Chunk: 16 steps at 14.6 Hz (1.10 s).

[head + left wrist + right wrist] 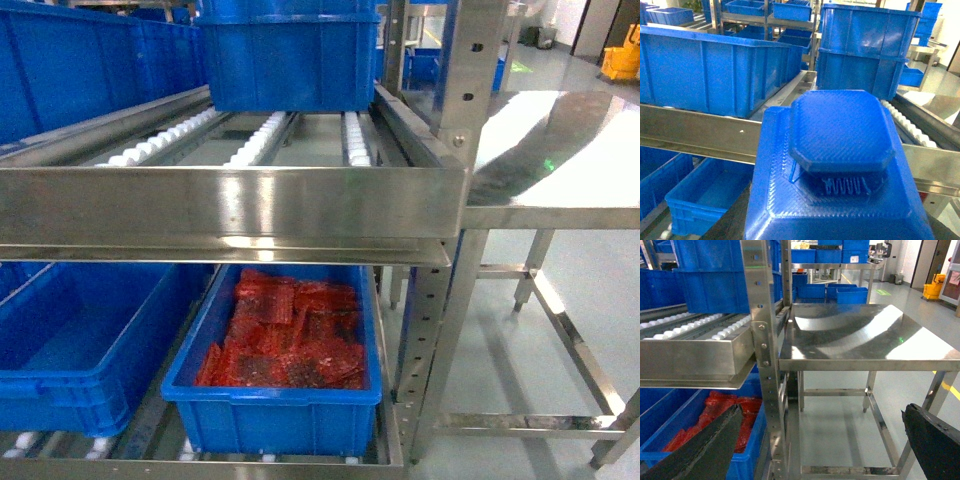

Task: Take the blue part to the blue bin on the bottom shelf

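Left claw: not itself visible; its wrist view is filled by the blue part (840,165), held right under the lens, so I judge the claw to be gripping it, though the fingers are hidden.
Blue part: blocky, with a flat-topped knob; it hangs in front of the rack's steel rail (695,131), above the lower level.
Right claw (825,440): spread wide and holding nothing; dark fingers (705,445) show at 7 and 5 o'clock of its own view, with floor, steel frame and part of a bin between them.
Empty bin (700,200): at 8 o'clock of the part in the left wrist view, on the bottom shelf (250,465); in the head view it sits at 8 o'clock.
Red-filled bin (280,410): just beside the empty one, at 6 o'clock in the head view, full of red packets.
Tabletop (865,340): bare steel, at 3 o'clock of the rack.
Step in hand: carrying the part toward the lower bins, as I read it.
Next move: lower the part under the rail and release over a bin; the empty one looks likelier.
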{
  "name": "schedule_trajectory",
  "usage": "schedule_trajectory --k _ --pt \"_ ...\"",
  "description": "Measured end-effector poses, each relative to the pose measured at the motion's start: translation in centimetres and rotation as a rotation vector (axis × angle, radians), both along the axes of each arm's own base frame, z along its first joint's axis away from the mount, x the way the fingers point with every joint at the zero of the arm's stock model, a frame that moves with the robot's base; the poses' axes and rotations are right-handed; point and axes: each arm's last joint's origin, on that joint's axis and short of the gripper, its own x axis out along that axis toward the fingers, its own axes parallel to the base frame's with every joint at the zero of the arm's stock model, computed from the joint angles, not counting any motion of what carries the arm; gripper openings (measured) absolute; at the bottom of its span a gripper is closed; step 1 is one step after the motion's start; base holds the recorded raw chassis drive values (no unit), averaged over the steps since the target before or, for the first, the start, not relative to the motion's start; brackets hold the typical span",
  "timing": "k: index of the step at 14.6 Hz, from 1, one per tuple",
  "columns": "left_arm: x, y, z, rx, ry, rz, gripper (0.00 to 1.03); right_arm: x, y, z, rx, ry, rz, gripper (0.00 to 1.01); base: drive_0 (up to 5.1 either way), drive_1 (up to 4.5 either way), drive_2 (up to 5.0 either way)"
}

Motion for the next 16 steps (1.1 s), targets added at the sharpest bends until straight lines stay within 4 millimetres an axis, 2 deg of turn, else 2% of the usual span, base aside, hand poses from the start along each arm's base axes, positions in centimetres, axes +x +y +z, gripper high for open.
schedule_trajectory --k 16 --pt "0.00 -0.01 0.02 -0.001 -0.003 -0.002 0.43 0.00 0.00 -0.02 0.000 0.002 0.000 0.98 -5.0 2.40 2.4"
